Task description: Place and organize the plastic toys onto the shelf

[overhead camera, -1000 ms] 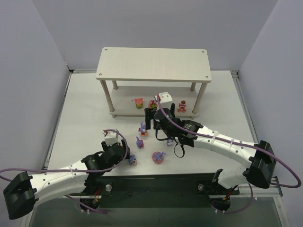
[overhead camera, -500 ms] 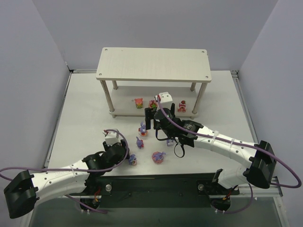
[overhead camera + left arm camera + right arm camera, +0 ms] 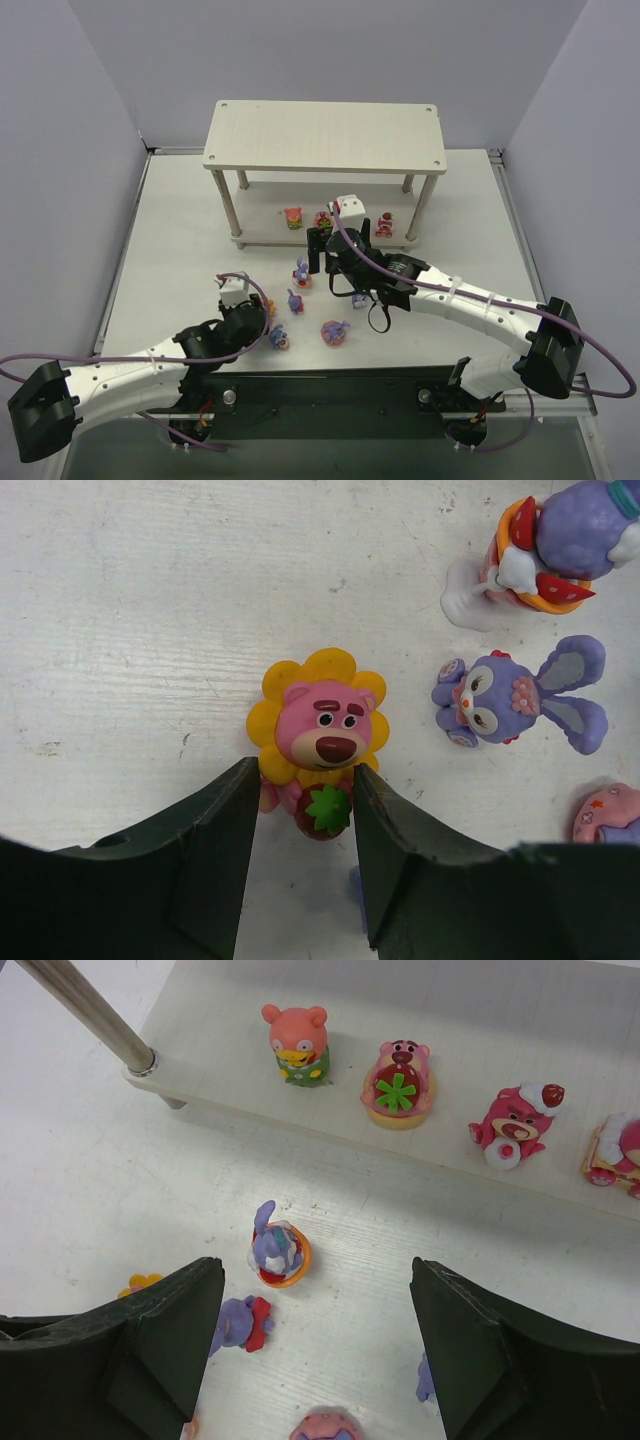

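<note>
A pink bear toy with yellow sunflower petals [image 3: 318, 730] lies on the table, and my left gripper [image 3: 302, 775] is shut on its lower body, both fingers touching it. From above, the left gripper [image 3: 266, 324] sits at the near left of the loose toys. Beside it lie a purple bunny [image 3: 520, 695] and a bunny in an orange cup [image 3: 545, 540]. My right gripper [image 3: 315, 1265] hangs open and empty over the table before the shelf [image 3: 325, 135]. Several pink and red toys, one of them [image 3: 298, 1042], stand on the shelf's lower tier [image 3: 500, 1020].
More loose toys lie between the arms: a pink round one [image 3: 335, 332], a small purple bunny [image 3: 357, 300] and a blue-purple one [image 3: 283, 342] next to the left gripper. A shelf leg [image 3: 90, 1015] stands left of the right gripper. Grey walls enclose the table.
The left gripper's jaws have closed in from wide apart onto the sunflower bear, and that arm has crept slightly forward. The right arm has not moved.
</note>
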You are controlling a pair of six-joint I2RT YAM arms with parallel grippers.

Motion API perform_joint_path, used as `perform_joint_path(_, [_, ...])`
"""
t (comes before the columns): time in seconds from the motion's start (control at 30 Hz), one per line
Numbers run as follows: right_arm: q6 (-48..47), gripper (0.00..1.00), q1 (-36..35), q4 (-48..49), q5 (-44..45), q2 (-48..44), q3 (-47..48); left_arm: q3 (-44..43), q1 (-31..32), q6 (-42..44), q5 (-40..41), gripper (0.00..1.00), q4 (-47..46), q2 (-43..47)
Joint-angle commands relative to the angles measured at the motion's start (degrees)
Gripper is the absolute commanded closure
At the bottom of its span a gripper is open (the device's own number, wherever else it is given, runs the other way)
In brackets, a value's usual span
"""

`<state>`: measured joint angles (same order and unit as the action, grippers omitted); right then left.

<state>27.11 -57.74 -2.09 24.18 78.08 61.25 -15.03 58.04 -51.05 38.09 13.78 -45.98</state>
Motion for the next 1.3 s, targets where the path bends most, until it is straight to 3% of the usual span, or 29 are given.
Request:
perform_joint_path(0.0, [0.57,0.23,0.34,-0.46,1.74,-2.59,-0.52,-1.76,0.06,-0.81,1.38,0.48,1.69,0.45])
perform_joint_path(0.93, [0.57,0.23,0.78,-0.2,1.57,-2.41,-0.52,-2.73,0.23,-1.25,-3.72,0.48,8.45,7.57])
perform_joint_path(1.27, [0.49,0.23,1.13,-0.11,1.39,-1.97,-0.43,-4.75,0.23,-2.04,-6.53,0.43,12.84,7.57])
